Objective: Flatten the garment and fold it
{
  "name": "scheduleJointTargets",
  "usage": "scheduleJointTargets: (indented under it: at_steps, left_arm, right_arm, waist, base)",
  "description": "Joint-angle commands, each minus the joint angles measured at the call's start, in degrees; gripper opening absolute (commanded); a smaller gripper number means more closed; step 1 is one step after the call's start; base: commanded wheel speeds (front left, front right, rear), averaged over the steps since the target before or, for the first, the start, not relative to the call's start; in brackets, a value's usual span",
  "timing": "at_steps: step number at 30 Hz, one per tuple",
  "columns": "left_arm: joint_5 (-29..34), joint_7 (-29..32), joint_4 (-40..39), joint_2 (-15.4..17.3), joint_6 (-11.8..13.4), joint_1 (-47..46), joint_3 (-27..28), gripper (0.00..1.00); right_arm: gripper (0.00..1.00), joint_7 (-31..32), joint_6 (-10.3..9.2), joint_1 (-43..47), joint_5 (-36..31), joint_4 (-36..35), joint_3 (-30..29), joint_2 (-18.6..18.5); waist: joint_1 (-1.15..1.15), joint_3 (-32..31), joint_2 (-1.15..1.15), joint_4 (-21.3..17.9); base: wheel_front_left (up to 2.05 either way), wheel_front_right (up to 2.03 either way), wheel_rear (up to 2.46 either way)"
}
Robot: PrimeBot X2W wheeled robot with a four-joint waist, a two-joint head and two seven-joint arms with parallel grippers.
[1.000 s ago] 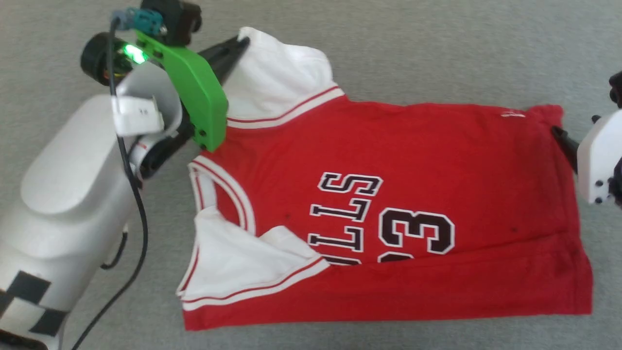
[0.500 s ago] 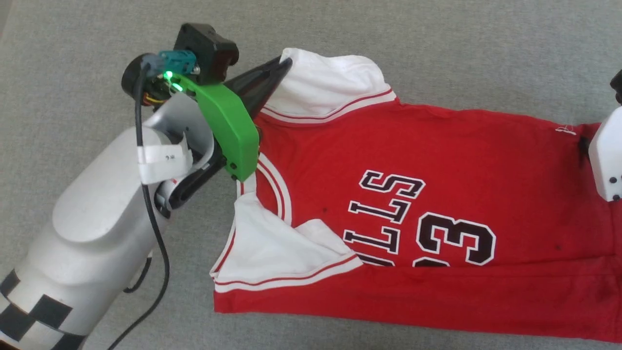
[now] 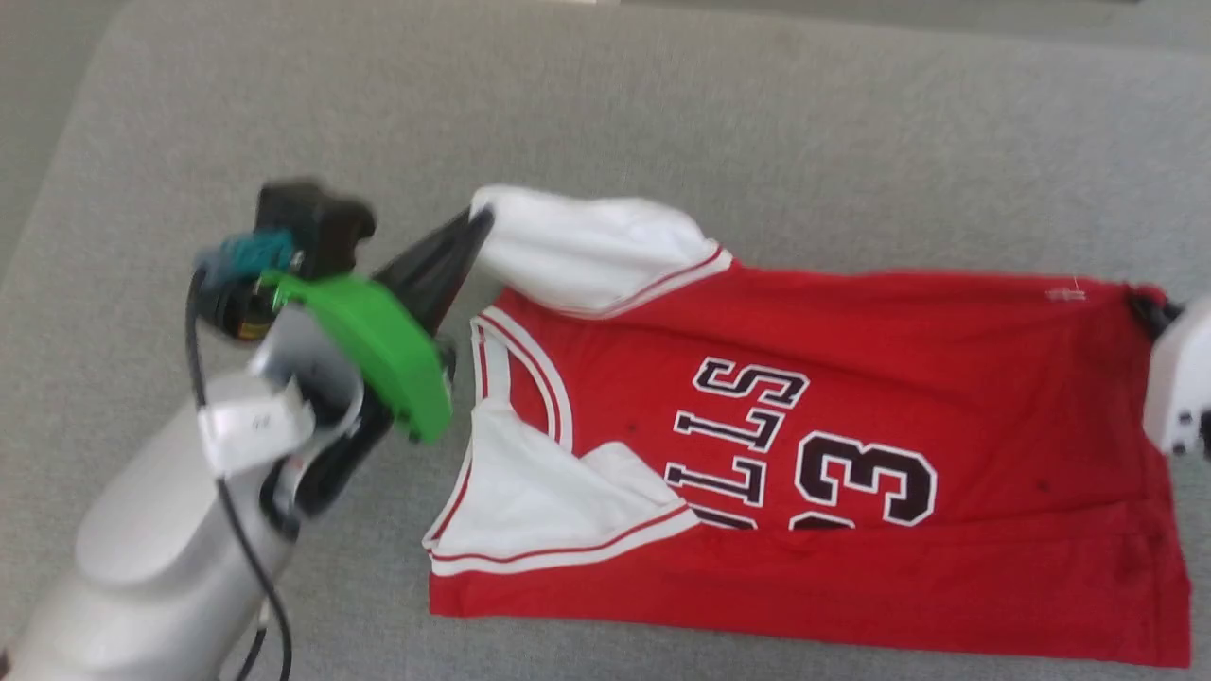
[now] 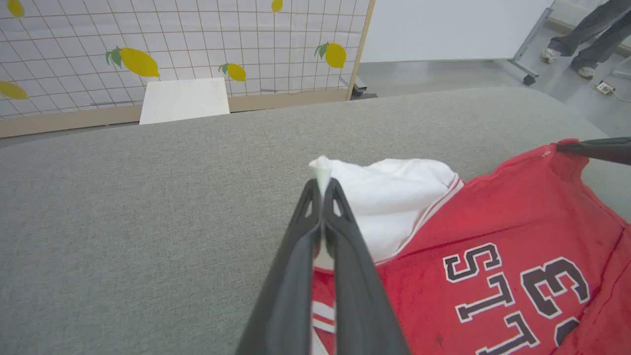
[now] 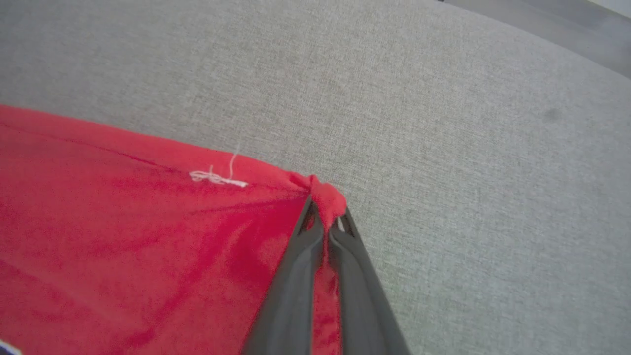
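The garment (image 3: 899, 359), a red jersey with white sleeves and black lettering, lies spread sideways on the grey cushion (image 3: 662, 113), its near edge folded over. My left gripper (image 3: 478, 219) is shut on the tip of the far white sleeve (image 3: 587, 251), pinched between the dark fingers (image 4: 323, 190). My right gripper (image 3: 1140, 303) is shut on the far red hem corner (image 5: 325, 197), which bunches up between the fingertips. The near sleeve (image 3: 530, 511) lies folded across the chest. The garment (image 4: 493, 256) stretches between both grips.
Grey cushion (image 5: 468, 123) extends beyond the garment on every side. Behind it stand a lemon-patterned grid panel (image 4: 172, 39) and a white board (image 4: 185, 98). A person's feet (image 4: 567, 56) stand at the far right on the floor.
My right gripper has shut on the hem corner. The head camera moved, so the whole scene shifted in view; the garment's far edge is now pulled straight between both grips.
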Motion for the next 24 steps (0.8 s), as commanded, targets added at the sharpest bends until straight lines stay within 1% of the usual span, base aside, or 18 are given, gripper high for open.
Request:
scheduleJointTargets:
  at_steps: [1,7,13,18,20,24]
  left_arm:
    - [-0.94,-0.61,-1.38,1.06,1.14,2.91,0.59,0.00]
    - [-4.45,-0.38,-6.59,4.48,4.22,13.68,0.94,0.00]
    - [-6.42,0.10,-8.50,7.08,6.10,22.79,-0.51,0.00]
    - [-7.34,0.68,-7.08,7.33,5.85,26.82,-2.48,0.00]
    - [-6.12,0.71,-5.58,7.18,5.38,27.14,-3.86,0.00]
    - [-2.93,-0.27,-1.58,5.66,4.30,26.32,-6.46,0.00]
  right_arm:
    - [0.00,-0.98,-0.08,2.88,0.59,-1.51,-1.56,0.62]
    - [0.00,-1.65,-0.08,13.73,0.86,-8.57,-6.15,3.76]
    - [0.00,1.09,-0.08,23.58,0.14,-13.82,-8.14,5.95]
    - [0.00,3.92,-0.08,28.93,-0.60,-16.04,-8.64,5.43]
    - [0.00,5.18,-0.08,30.26,-0.78,-16.39,-8.36,5.02]
    - [0.00,6.56,-0.08,31.40,-1.18,-16.06,-7.24,4.21]
  waist:
    - [0.00,-5.58,0.00,-0.83]
    - [0.00,-10.32,0.00,-0.65]
    - [0.00,-11.66,0.00,-0.14]
    - [0.00,-11.17,0.00,0.49]
    - [0.00,-10.74,0.00,0.63]
    - [0.00,-9.86,0.00,0.77]
  base:
    - [0.00,0.00,0.00]
    - [0.00,0.00,0.00]
    - [0.00,0.00,0.00]
    - [0.00,0.00,0.00]
    - [0.00,0.00,0.00]
    - [0.00,0.00,0.00]
